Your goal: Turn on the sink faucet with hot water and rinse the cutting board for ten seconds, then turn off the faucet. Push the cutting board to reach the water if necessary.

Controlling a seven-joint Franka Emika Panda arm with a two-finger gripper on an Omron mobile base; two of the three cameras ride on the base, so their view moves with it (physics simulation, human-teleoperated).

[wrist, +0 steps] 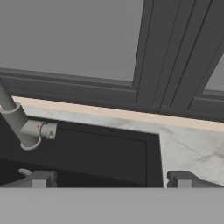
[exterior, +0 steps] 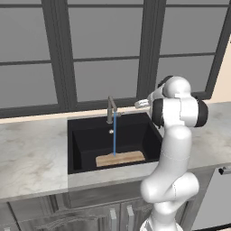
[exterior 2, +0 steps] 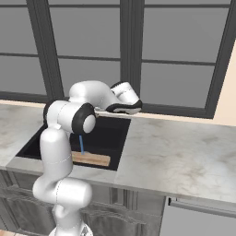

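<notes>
Marble counter [exterior: 31, 153] surrounds the black sink [exterior: 85, 142], largest of the task's things. On the basin floor, toward its front wall, lies the cutting board [exterior: 120, 158], with the water [exterior: 114, 135] falling onto it from the sink faucet [exterior: 110, 109]. Above the sink's right rear corner, the gripper [wrist: 112, 178] stands released, jaws wide, seemingly touching nothing.

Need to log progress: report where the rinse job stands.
Done: the sink faucet is on, the water falling onto the cutting board in the sink. In hand: the rinse; the open gripper hangs near the faucet's lever, holding nothing. Left: turning the faucet off.
</notes>
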